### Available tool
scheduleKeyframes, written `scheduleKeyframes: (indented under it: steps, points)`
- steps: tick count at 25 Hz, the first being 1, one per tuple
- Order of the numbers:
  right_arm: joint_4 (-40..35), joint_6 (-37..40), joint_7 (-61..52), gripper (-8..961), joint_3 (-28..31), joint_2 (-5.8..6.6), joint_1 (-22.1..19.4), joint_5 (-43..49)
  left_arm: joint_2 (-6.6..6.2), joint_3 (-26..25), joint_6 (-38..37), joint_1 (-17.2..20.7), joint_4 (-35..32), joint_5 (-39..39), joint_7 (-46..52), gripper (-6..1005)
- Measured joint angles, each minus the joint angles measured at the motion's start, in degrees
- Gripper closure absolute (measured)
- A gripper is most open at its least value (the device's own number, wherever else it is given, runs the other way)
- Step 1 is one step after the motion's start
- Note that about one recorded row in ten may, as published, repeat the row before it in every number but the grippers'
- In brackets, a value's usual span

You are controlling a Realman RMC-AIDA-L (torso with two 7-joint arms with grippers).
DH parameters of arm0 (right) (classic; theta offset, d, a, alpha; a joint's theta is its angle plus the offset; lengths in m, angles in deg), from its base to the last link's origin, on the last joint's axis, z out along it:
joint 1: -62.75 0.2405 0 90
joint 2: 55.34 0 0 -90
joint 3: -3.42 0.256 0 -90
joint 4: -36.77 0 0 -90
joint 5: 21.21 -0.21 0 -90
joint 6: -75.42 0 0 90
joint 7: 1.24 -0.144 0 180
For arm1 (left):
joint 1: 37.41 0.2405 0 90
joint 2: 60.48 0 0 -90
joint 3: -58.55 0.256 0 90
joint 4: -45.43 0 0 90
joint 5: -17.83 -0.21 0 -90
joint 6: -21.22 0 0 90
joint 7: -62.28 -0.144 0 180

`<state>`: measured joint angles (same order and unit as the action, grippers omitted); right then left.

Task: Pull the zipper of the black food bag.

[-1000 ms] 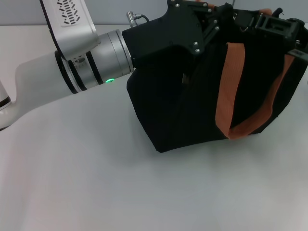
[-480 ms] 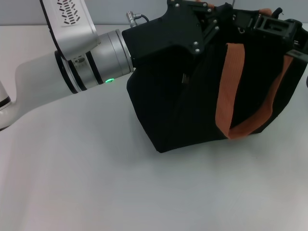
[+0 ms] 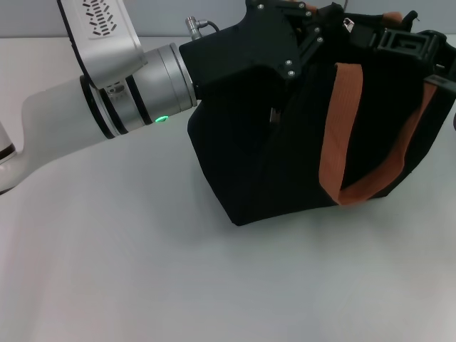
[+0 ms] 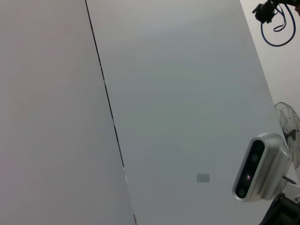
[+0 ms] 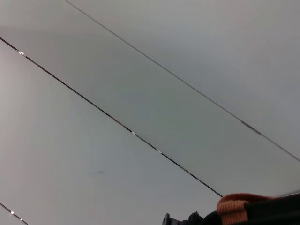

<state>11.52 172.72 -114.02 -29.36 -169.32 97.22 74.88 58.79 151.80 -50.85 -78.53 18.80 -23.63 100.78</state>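
The left gripper is reaching over the top edge of the boxy black fabric food bag; if its fingers are holding anything, I cannot tell. The right gripper is sitting at the other end of the same edge, its fingers also hidden. A small shiny silver zipper tab is showing between them. The rust-orange strap handle is hanging down the front. I judge the pulling is not finished

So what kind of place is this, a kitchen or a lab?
Probably a robotics lab or test room: a bare white table, a depth camera on a robot arm and plain panelled walls.
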Motion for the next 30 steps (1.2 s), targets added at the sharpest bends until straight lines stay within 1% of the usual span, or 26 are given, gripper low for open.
scheduleKeyframes:
  steps: [4,9,12,15,17,18,19,22,23,24,27,30]
  points:
    - [0.0,0.0,0.2,955,0.2,0.00,-0.1,0.0,0.00,0.0,0.0,0.0,0.0,0.0,0.0,967]
    - [-0.5,0.0,1.0,955,0.3,-0.13,-0.2,-0.2,0.00,0.0,0.0,0.3,0.0,0.1,0.0,967]
    - [-1.1,-1.4,1.8,955,-0.7,-0.45,1.0,0.3,0.00,0.0,-0.3,0.9,0.3,0.6,0.0,966]
    - [-1.3,-2.9,4.1,955,-2.1,-1.38,2.1,0.7,-0.03,0.3,-0.3,2.0,0.5,1.7,0.0,966]
    - [-1.3,-3.9,4.6,955,-2.9,-1.64,2.7,0.8,-0.05,0.4,-0.3,2.7,0.5,2.3,0.0,966]
    - [-1.3,-4.4,4.6,955,-3.4,-1.72,3.0,0.9,-0.05,0.4,-0.3,3.7,0.5,2.6,-0.5,966]
    - [-1.3,-4.9,4.6,955,-3.9,-1.81,3.4,1.0,-0.05,0.4,-0.3,3.7,0.5,2.6,-0.5,966]
    - [-1.3,-6.7,4.7,955,-5.2,-1.98,4.3,1.0,0.01,0.5,-0.3,5.4,0.7,4.1,-1.6,966]
    - [-1.4,-7.3,4.7,955,-5.6,-2.01,4.6,1.0,0.03,0.6,-0.4,6.4,1.0,5.0,-2.4,966]
    - [-1.4,-8.0,4.6,955,-5.8,-2.06,4.8,1.0,0.03,0.6,-0.4,6.4,1.0,5.0,-2.4,966]
    - [-1.5,-9.8,4.5,955,-6.8,-2.35,5.5,1.0,0.02,0.6,-0.6,8.1,1.2,6.4,-3.1,966]
    - [-1.8,-12.0,3.7,955,-9.1,-2.62,6.5,1.0,0.01,0.4,-0.6,9.0,1.2,6.7,-3.2,966]
